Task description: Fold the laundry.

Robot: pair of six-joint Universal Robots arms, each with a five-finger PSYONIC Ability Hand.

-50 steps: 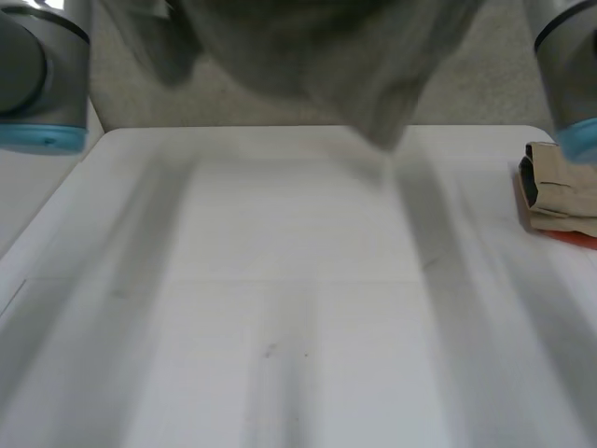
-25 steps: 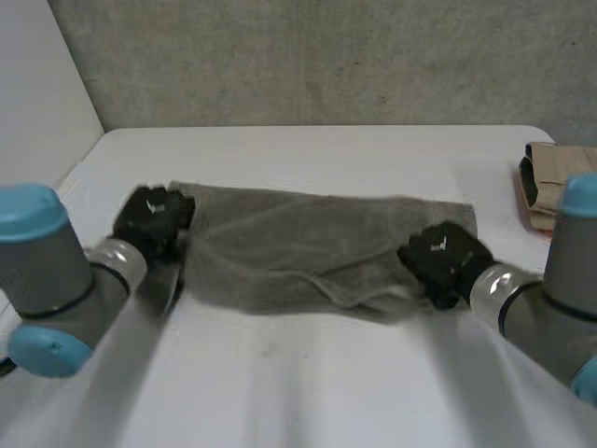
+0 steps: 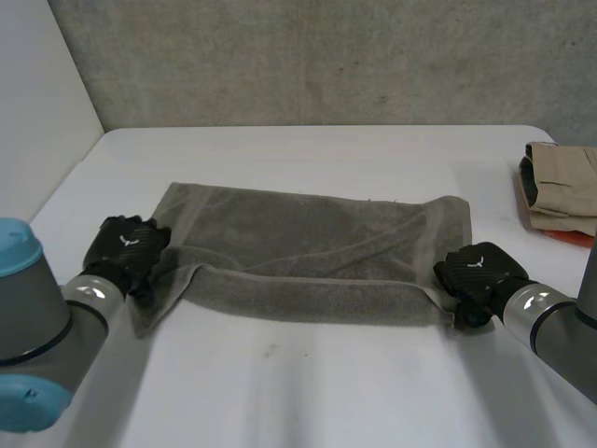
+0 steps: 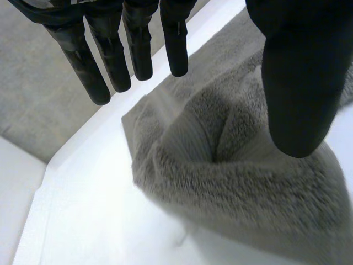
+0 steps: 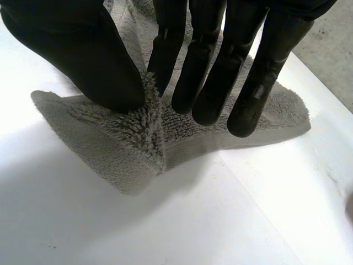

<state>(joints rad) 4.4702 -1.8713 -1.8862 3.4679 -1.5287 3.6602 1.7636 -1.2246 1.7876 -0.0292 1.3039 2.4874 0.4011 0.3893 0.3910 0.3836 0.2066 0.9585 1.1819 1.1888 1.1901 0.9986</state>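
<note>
Grey towel (image 3: 308, 252) is lying across the tabletop's (image 3: 308, 392) middle, its near edge rolling up: a lengthwise fold seems to be starting. Right hand (image 3: 476, 275) is pinching the towel's near right corner between thumb and fingers (image 5: 165, 44). Left hand (image 3: 126, 250) is hovering at the near left corner, fingers (image 4: 138, 49) straight and apart, so it probably needs a grip next.

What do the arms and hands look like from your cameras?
The left arm and right arm are thick grey tubes with a silvery ring at each wrist; the left carries a light-blue cap. The left hand and right hand are black, each with a small white mark on its back, slim rod-like fingers and a thick rounded thumb.
</note>
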